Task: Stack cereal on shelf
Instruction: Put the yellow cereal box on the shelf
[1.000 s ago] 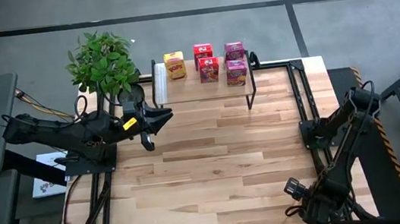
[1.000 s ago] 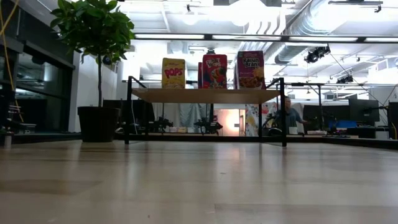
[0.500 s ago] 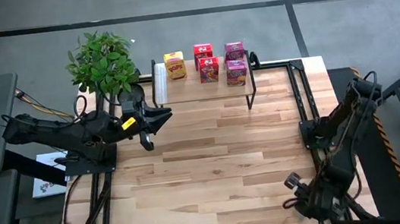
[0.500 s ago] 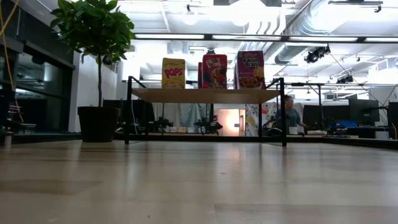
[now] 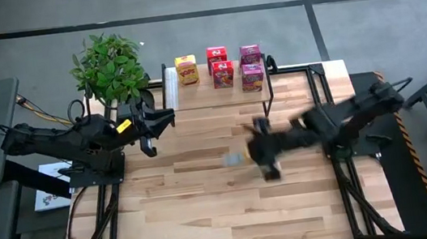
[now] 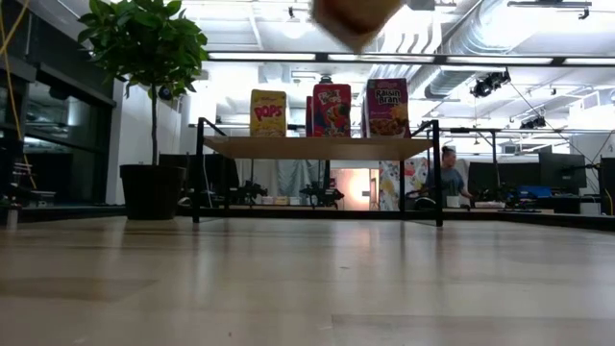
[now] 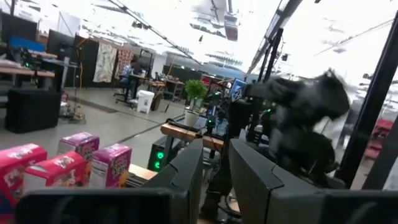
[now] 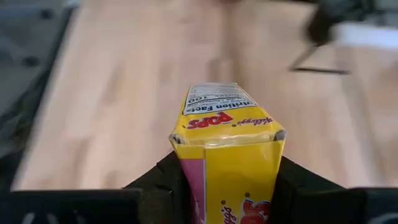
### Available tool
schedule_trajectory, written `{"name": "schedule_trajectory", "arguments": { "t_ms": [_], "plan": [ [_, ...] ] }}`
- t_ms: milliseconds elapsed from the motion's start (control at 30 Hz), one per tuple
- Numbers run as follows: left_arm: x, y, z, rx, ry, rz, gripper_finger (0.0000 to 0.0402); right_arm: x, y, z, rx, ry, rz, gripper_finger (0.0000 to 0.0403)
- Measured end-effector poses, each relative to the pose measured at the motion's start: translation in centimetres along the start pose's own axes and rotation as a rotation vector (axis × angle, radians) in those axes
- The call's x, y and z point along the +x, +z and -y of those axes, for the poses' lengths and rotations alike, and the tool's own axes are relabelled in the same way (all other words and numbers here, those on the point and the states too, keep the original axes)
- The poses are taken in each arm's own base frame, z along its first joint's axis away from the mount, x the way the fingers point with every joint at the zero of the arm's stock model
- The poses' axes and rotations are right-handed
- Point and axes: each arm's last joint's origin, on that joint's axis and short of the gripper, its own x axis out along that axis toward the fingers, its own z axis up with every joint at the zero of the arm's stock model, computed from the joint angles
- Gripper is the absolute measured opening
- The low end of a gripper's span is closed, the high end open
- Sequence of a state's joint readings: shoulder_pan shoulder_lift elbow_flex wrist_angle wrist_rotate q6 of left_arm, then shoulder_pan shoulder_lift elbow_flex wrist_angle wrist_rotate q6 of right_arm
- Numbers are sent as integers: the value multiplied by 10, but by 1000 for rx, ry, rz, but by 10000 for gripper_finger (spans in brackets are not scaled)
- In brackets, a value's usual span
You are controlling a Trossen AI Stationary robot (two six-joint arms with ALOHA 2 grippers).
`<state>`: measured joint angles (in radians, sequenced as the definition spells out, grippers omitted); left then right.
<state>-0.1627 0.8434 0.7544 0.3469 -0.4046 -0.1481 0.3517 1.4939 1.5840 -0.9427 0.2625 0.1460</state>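
Note:
My right gripper [image 5: 262,159] is over the middle of the wooden table, blurred, shut on a yellow cereal box [image 8: 227,143]. The low view shows that box as a blur at its top edge [image 6: 354,17]. The shelf [image 5: 202,96] stands at the table's far edge. On its top stand a yellow box [image 5: 185,70], two red boxes [image 5: 216,55] [image 5: 223,74] and two pink boxes [image 5: 250,54] [image 5: 251,76], all upright. My left gripper [image 5: 166,119] hovers near the shelf's left end with a narrow gap [image 7: 216,168] between its fingers and nothing in it. My right gripper pinches the yellow box between its two fingers [image 8: 155,183], one on each long side [image 8: 186,180]. The box lies along the fingers and its printed end [image 8: 224,112] sticks out past them. It is lifted clear of the table.
A potted plant [image 5: 109,67] stands at the far left corner, beside the left arm. The wooden table [image 5: 206,194] lies bare in front of the shelf. A person [image 6: 447,178] sits in the room behind the table.
My right arm has swung fast from the table's near right corner up and toward the middle of the table, turning as it went, with the yellow box in its fingers. My left gripper has drawn back a little toward the left edge.

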Motion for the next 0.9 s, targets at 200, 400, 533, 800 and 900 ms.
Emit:
{"name": "schedule_trajectory", "arguments": {
  "t_ms": [200, 400, 533, 800, 900],
  "plan": [
    [4, -6, 0, 39, 21, -26, 70, 13, 45, 84, 45, -163, 47, 126],
    [8, -11, -1, -4, 93, -30, 70, 31, 71, 144, 98, -246, 45, 126],
    [9, -11, -2, -36, 135, -23, 70, 47, 81, 168, 79, -262, 3, 126],
    [9, -12, -2, -33, 166, -20, 70, 92, 82, 203, 110, -293, -88, 126],
    [9, -12, -2, -33, 165, -20, 70, 101, 77, 210, 125, -301, -102, 126]
  ]
}}
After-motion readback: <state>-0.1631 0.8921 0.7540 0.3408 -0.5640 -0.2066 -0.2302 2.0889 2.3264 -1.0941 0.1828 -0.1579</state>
